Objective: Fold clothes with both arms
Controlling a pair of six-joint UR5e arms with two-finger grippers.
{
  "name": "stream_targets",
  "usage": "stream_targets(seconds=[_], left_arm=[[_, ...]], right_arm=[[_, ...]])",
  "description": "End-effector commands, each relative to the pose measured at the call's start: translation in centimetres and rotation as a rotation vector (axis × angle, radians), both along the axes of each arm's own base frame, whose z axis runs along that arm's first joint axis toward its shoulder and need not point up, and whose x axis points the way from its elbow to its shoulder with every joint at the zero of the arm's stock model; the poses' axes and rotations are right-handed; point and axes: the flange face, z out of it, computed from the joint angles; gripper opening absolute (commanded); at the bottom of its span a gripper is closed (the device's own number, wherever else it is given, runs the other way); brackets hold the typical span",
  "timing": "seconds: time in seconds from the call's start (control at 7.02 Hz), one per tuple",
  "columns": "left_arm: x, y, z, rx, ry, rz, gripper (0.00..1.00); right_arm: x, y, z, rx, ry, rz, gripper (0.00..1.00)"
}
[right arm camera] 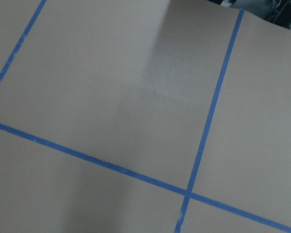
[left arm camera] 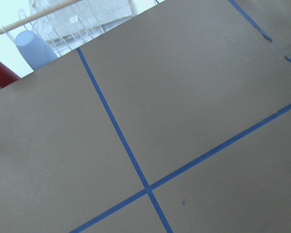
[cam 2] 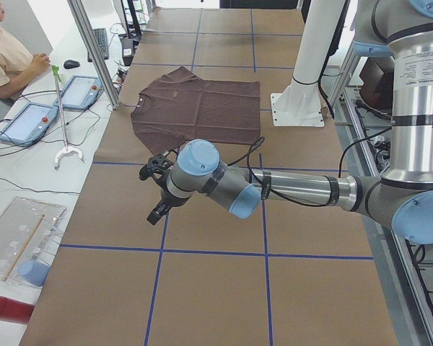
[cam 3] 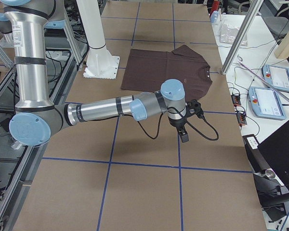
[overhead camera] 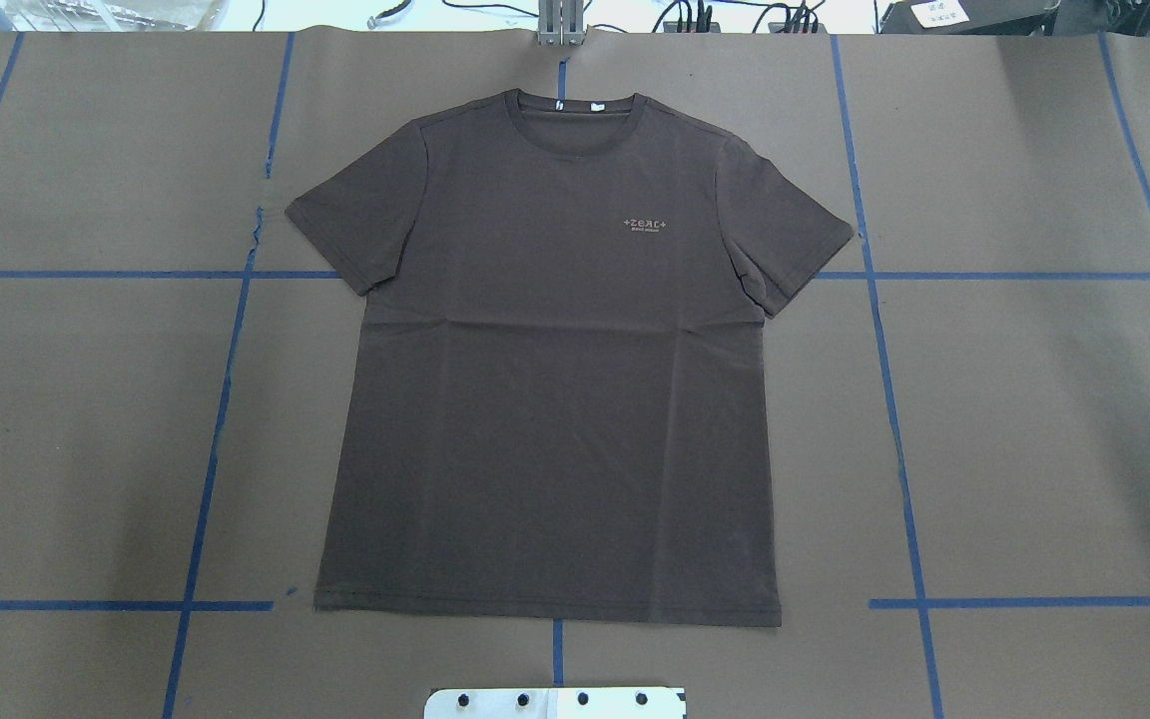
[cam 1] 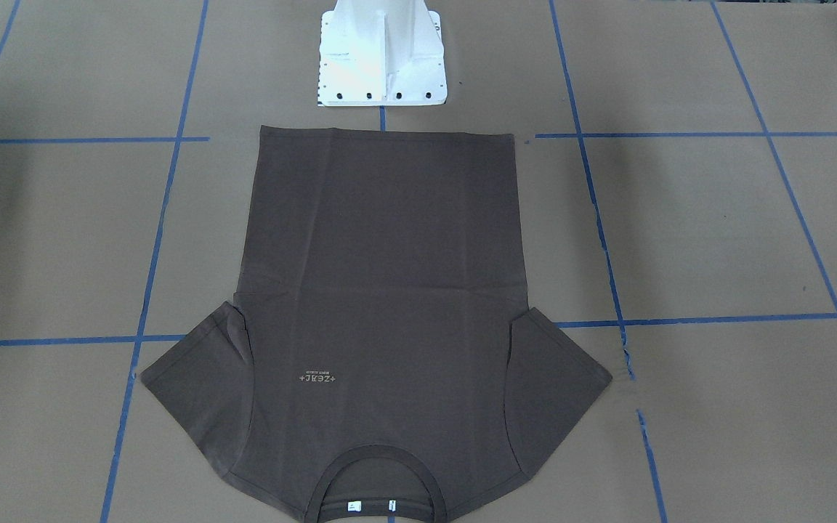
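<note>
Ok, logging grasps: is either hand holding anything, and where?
Nothing is held: the dark brown short-sleeved T-shirt lies flat, apart from the left hand and right hand.

T-shirt (overhead camera: 555,379) flat mid-table (overhead camera: 1034,419)

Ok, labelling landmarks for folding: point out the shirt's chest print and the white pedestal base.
chest print (overhead camera: 646,223), overhead exterior view, middle of the lettering
white pedestal base (cam 1: 360,84), exterior front-facing view, its flat plate

The table (overhead camera: 1034,419) is covered with brown paper (overhead camera: 76,419), marked into squares by blue tape lines (overhead camera: 888,399). A dark brown T-shirt (overhead camera: 555,399) lies flat on it, front side up, its hem (overhead camera: 545,607) near the white base (cam 1: 382,58), which stands on the table too.
</note>
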Motion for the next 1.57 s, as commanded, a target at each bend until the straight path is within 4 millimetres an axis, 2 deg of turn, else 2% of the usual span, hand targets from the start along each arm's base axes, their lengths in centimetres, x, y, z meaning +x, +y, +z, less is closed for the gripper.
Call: stream_targets(seconds=[0.0,0.14,0.29,0.43,0.57,0.71,1.0,1.43], left_arm=[[0.4,0.0,-0.8,0.02,0.055,0.012,1.0],[0.8,0.3,-1.2,0.024,0.111,0.043,1.0],[0.9,0.7,-1.2,0.034,0.113,0.046,1.0],[0.8,0.8,-1.2,0.041,0.113,0.044,1.0],[0.9,0.8,-1.4,0.044,0.112,0.044,1.0],[0.9,0.8,-1.3,0.043,0.111,0.043,1.0],[0.9,0.8,-1.3,0.044,0.11,0.042,1.0],[0.9,0.7,-1.3,0.05,0.108,0.043,1.0]], right_arm=[[-6.6,-3.9,-4.3,-0.005,-0.091,0.043,1.0],[-13.1,-5.8,-8.6,-0.045,-0.161,0.074,1.0],[-20.9,-5.5,-10.9,-0.065,-0.232,0.127,1.0],[-27.7,-5.0,-12.3,-0.083,-0.274,0.217,0.97],[-32.8,-6.6,-14.1,-0.109,-0.283,0.264,0.84],[-36.4,-8.1,-14.0,-0.113,-0.253,0.293,0.81],[-38.9,-8.7,-11.2,-0.148,-0.202,0.291,0.77],[-42.2,-7.4,-9.3,-0.154,-0.154,0.276,0.72]])
